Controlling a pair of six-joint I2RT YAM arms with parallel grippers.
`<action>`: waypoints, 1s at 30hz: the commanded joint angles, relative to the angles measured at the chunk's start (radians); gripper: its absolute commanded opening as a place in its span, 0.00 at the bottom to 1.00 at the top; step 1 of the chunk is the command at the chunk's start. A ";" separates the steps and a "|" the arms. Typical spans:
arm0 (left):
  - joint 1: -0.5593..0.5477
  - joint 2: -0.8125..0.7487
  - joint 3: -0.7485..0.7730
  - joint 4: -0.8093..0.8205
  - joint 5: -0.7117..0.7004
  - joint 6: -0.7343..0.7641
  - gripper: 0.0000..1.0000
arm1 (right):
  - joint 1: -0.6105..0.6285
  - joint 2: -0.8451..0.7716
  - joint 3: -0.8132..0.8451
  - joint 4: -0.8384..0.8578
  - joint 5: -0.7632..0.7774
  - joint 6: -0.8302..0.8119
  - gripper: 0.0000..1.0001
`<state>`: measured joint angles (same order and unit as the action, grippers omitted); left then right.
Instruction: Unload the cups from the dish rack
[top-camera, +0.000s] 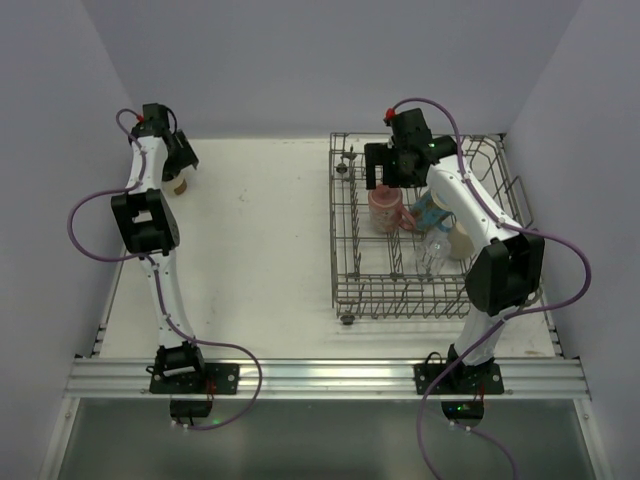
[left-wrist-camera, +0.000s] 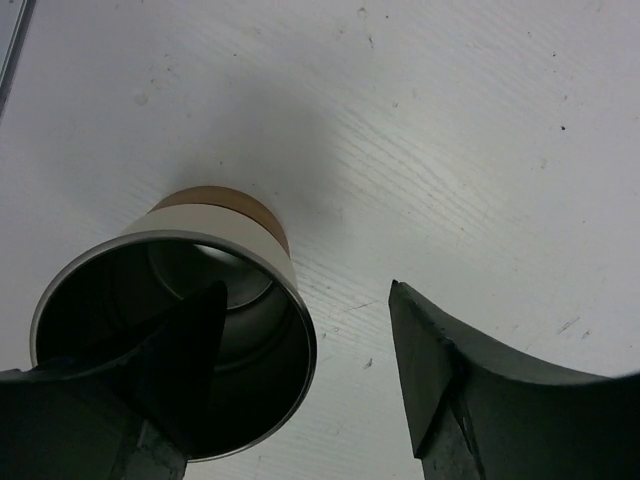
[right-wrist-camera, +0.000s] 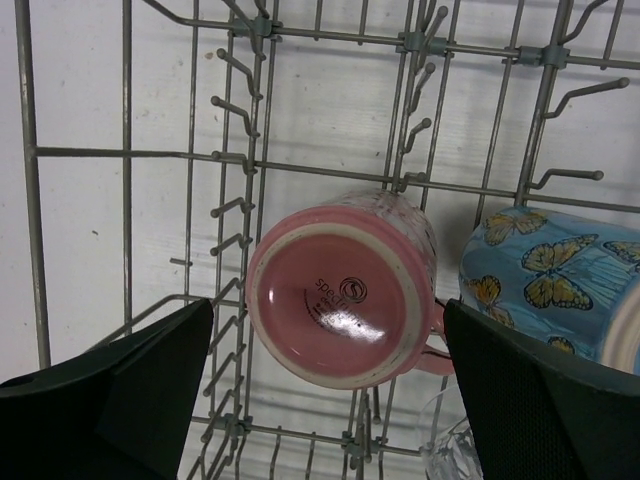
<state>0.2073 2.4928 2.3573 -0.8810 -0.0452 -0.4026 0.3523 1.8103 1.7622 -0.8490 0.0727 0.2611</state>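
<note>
The right tool (right-wrist-camera: 327, 310) is hovering directly over the pink patterned mug (right-wrist-camera: 340, 300), its jaws spread wide and holding nothing, one finger standing off each side of the mug. The mug is sitting upside down among the tines of the dish rack (top-camera: 425, 310), foot ring facing up and handle pointing toward the blue patterned mug (right-wrist-camera: 550, 270) just beside it. The clear glass tumbler (right-wrist-camera: 450, 445) is peeking in at the lower edge.

The pink mug is looking like glazed ceramic: stiff, fairly heavy for its size, slick and liable to chip against the wire. Gripping across the round body below the foot, clear of the handle, is looking like the safest hold, followed by a straight lift to free it from the tines. The glass will probably be the most slippery and fragile of the set.

The left tool (left-wrist-camera: 305, 290) is also standing open over the tan cup (left-wrist-camera: 215, 225), which is resting upright on the surface (left-wrist-camera: 450, 150) at the far left. One finger is dipping inside the cup and the other is outside it, with no pinch on the wall as far as the dark interior is showing.
</note>
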 joint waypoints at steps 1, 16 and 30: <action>0.009 -0.087 -0.001 0.036 0.034 0.002 0.74 | 0.001 -0.052 0.019 -0.001 -0.056 -0.100 0.99; 0.014 -0.253 -0.015 0.039 0.183 -0.033 0.80 | -0.001 -0.071 -0.052 -0.039 -0.158 -0.416 0.99; 0.003 -0.439 -0.086 0.091 0.338 -0.054 0.83 | -0.001 0.020 0.016 -0.085 -0.156 -0.522 0.99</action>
<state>0.2092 2.1086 2.2795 -0.8200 0.2104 -0.4389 0.3523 1.8061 1.7412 -0.9058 -0.0967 -0.1692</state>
